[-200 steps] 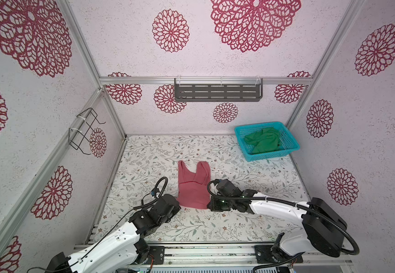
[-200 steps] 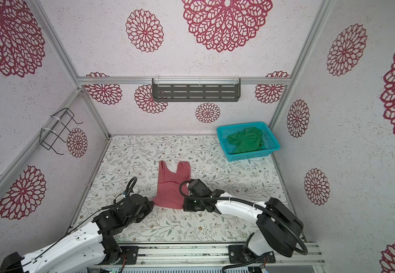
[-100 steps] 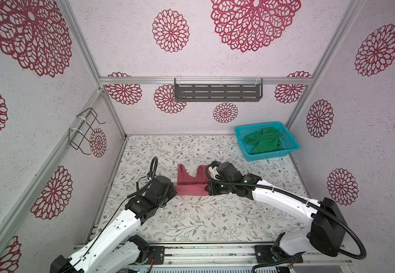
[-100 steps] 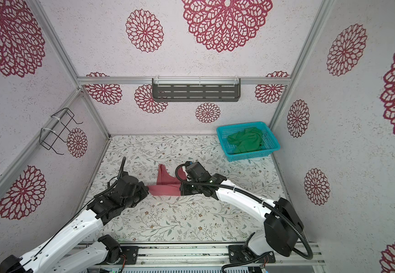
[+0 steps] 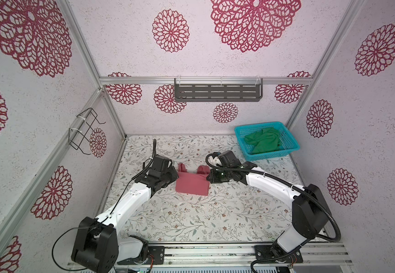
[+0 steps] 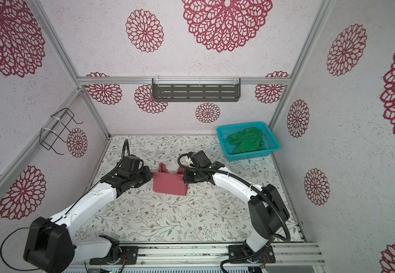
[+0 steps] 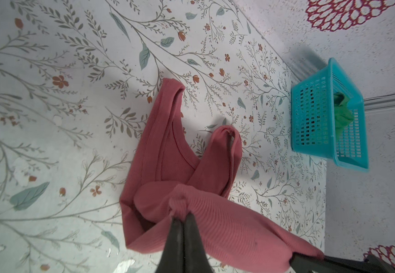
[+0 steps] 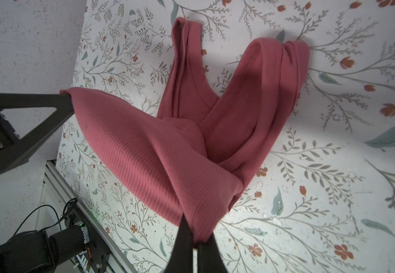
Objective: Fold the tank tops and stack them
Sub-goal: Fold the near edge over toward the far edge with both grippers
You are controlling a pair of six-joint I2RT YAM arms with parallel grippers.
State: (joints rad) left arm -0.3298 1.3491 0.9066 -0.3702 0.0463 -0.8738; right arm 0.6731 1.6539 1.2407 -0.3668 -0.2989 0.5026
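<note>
Left tool point(image 7: 182, 217) and right tool point(image 8: 195, 237) both clamped tight on hem corners of the ribbed pink tank top point(image 5: 191, 185), hem doubled over toward straps, mid floral table point(image 5: 191, 219); further back, crumpled green tank top point(image 5: 265, 143) in turquoise mesh basket point(image 5: 274, 153)

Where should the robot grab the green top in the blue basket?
Probably a raised fold on the crumpled green top, coming straight down from above. It lies bunched inside the basket, whose mesh walls block any sideways reach.
</note>
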